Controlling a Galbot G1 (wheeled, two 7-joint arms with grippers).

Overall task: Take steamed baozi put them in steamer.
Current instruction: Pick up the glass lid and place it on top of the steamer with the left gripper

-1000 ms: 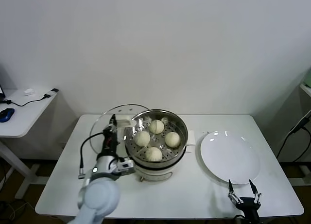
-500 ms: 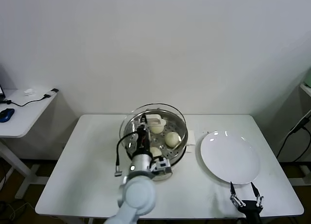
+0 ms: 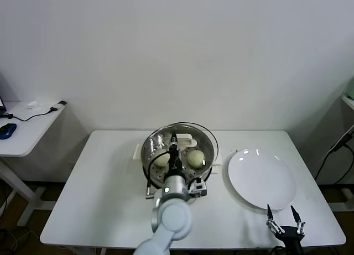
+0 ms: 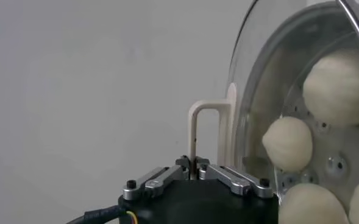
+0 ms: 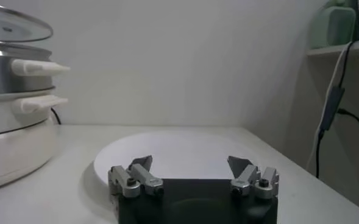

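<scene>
The steamer (image 3: 205,170) stands mid-table on its white base. My left gripper (image 3: 173,138) is shut on the cream handle (image 3: 183,139) of the round glass lid (image 3: 206,140) and holds the lid over the steamer. Two baozi (image 3: 161,160) (image 3: 196,157) show through the glass; the others are hidden by my arm. In the left wrist view my left gripper (image 4: 194,168) pinches the handle (image 4: 202,115), and baozi (image 4: 287,143) show through the lid (image 4: 243,91). My right gripper (image 3: 283,219) is open and empty near the table's front right edge, also in its own view (image 5: 191,168).
A flat white plate (image 3: 261,178) lies to the right of the steamer, also seen in the right wrist view (image 5: 179,152) just beyond my right gripper. A side desk (image 3: 22,128) with a mouse stands far left. The steamer's side (image 5: 8,73) shows in the right wrist view.
My left gripper has carried the glass lid to the right, from beside the steamer to over it. My right gripper has barely moved.
</scene>
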